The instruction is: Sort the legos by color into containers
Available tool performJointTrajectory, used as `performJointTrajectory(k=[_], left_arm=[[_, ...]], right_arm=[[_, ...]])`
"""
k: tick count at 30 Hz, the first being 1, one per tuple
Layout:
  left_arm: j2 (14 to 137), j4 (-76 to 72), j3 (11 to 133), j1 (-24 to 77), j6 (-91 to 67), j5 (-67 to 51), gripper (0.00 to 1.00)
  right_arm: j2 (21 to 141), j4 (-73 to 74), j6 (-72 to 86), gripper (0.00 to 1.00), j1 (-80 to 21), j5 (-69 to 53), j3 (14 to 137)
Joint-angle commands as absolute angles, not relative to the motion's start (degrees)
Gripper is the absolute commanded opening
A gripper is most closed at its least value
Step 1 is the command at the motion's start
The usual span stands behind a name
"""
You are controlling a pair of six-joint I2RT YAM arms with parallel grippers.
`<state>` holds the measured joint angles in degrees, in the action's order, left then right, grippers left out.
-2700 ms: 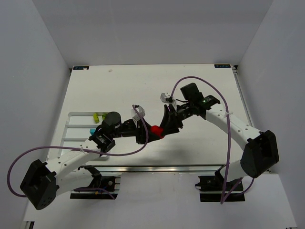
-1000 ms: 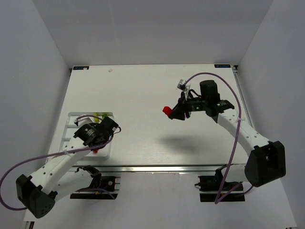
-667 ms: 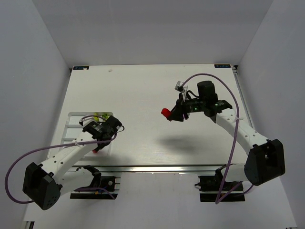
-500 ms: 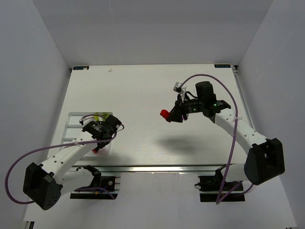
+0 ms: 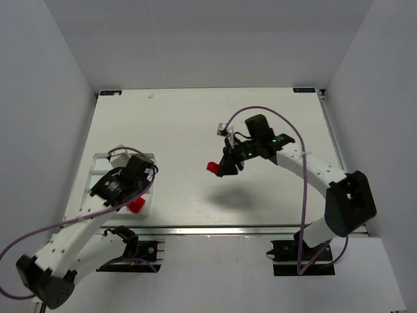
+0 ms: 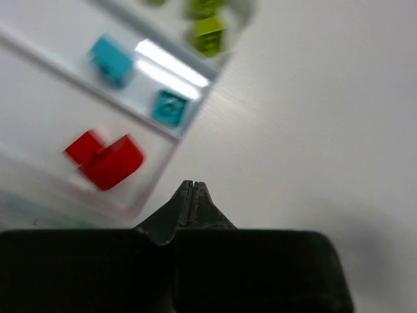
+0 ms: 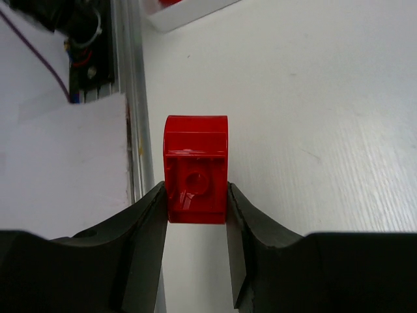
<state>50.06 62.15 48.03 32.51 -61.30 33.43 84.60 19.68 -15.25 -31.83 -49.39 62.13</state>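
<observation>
Over mid-table, at three o'clock from the shallow clear divided plastic tray (image 5: 98, 163) — mid-carry with a rounded red plastic brick (image 7: 195, 153) pinched in the part-open right gripper (image 7: 195, 190), left gripper (image 6: 190, 187) closed and empty; next, likely toward nine o'clock for release beside the tray's red bricks (image 6: 104, 160).

1. Red legos (image 6: 114, 162): three. Two lie in the near compartment of the tray (image 6: 171, 63), and one red lego (image 7: 195, 169) is held up on the right.
2. Cyan legos (image 6: 111, 60): two, middle compartment.
3. Yellow-green legos (image 6: 208, 34): at least two, far compartment; the frame edge cuts the count short.
4. One tray, on the left.
</observation>
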Motion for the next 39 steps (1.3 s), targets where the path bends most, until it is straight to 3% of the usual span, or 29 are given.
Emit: performJointTrajectory(k=[1, 3, 4, 6, 7, 11, 12, 18, 22, 27, 28, 31, 34, 37, 39], left_arm=[[36.2, 48.7, 51.4, 32.9, -42.3, 26.6, 0.00], [25.3, 42.1, 50.7, 32.9, -39.5, 24.9, 0.00], [21.9, 39.8, 49.6, 32.9, -35.8, 24.5, 0.06], [15.8, 36.1, 48.4, 32.9, -33.9, 22.2, 0.23], [11.0, 33.3, 47.8, 32.9, -32.4, 21.4, 0.41], [7.6, 32.6, 47.5, 32.9, -29.6, 13.4, 0.82], [8.2, 32.8, 47.9, 32.9, -29.0, 11.8, 0.85], [10.7, 32.2, 50.7, 32.3, -26.3, 6.6, 0.92], [10.3, 32.5, 51.1, 32.3, -26.6, 6.1, 0.92], [8.2, 33.5, 50.8, 32.3, -27.3, 6.2, 0.92], [7.9, 33.5, 50.7, 32.3, -27.5, 6.3, 0.93], [7.6, 33.6, 50.6, 32.3, -27.7, 6.4, 0.93], [7.7, 33.7, 50.6, 32.3, -28.2, 6.1, 0.93], [7.9, 33.7, 50.7, 32.3, -28.6, 5.8, 0.93], [8.0, 33.1, 50.7, 32.3, -28.8, 5.6, 0.92]], right_arm=[[91.9, 25.3, -21.4, 0.00, -39.8, -48.1, 69.3], [98.0, 25.8, -21.1, 0.00, -43.4, -44.8, 75.4], [99.7, 25.6, -20.7, 0.00, -45.4, -43.9, 77.5], [105.7, 25.4, -18.7, 0.00, -48.2, -41.7, 84.9], [107.7, 25.5, -17.9, 0.00, -49.8, -40.2, 87.4], [119.5, 27.0, -14.3, 0.00, -56.2, -38.2, 103.1], [121.3, 27.0, -13.5, 0.00, -57.1, -37.7, 105.4], [134.5, 28.5, -8.4, 0.00, -65.1, -30.1, 124.0], [138.7, 26.8, -6.5, 0.03, -67.2, -24.6, 128.1], [138.9, 24.3, -5.4, 0.33, -68.1, -22.3, 125.8], [139.0, 24.3, -5.3, 0.47, -68.1, -22.3, 125.6], [138.8, 24.5, -5.2, 0.61, -68.0, -22.8, 125.0], [137.6, 24.5, -5.1, 0.69, -67.8, -22.7, 124.9], [134.8, 24.9, -5.4, 0.68, -67.3, -22.7, 124.4], [131.4, 25.6, -5.2, 0.60, -66.4, -23.2, 122.4]])
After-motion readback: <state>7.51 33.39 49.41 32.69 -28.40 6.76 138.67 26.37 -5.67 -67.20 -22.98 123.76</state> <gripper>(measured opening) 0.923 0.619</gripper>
